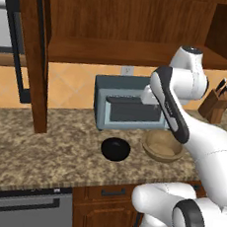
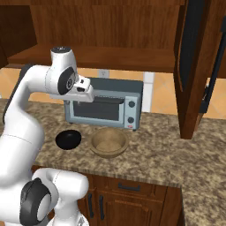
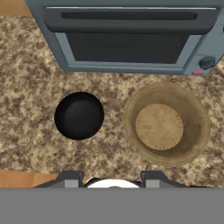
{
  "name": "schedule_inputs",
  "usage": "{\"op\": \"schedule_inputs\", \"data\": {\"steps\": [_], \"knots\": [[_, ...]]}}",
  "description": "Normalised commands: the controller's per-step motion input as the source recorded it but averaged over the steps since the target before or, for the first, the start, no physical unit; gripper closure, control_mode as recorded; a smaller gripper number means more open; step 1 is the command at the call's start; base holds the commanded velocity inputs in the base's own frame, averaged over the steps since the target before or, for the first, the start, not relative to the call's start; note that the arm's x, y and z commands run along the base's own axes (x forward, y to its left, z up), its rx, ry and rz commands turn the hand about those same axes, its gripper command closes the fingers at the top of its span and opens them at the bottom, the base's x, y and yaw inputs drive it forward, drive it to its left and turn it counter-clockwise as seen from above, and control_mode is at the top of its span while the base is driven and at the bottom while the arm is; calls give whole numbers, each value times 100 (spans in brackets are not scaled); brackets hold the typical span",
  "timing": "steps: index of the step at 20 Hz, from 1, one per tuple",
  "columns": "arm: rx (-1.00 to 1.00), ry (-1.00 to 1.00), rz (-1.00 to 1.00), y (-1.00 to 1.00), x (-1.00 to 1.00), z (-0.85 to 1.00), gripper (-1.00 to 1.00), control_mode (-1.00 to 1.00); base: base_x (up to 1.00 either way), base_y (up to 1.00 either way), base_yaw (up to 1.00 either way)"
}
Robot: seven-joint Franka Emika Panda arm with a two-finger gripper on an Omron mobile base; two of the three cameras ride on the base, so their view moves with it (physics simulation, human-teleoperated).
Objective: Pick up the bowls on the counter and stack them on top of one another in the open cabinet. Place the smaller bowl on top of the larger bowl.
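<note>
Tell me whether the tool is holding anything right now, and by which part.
Nothing is held. The tool hovers above the counter, fingertips apart with nothing between them; the black bowl and the tan bowl both sit on the granite.

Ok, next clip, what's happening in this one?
A white robot arm is raised above the counter, looking down at two bowls; it holds nothing. The small black bowl and the wider tan bowl sit side by side, apart, in front of the grey-blue toaster oven. The cabinet shelf above has no bowl on it. The gripper's fingertips just show in the hand view, spread wide apart.
</note>
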Motion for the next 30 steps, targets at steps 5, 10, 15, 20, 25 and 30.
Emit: {"op": "schedule_inputs", "data": {"steps": [5,10,15,20,25,30], "knots": [[0,1,0,0,-7,-5,-100,-100,0,0,0],[-9,4,8,84,-17,-46,-100,-100,0,0,0],[-14,3,19,100,-5,-68,-100,-100,0,0,0],[-11,33,12,87,26,-59,-100,-100,0,0,0],[-7,15,5,33,25,-75,-100,-100,0,0,0],[-13,0,0,0,10,-95,-100,-100,0,0,0]]}}
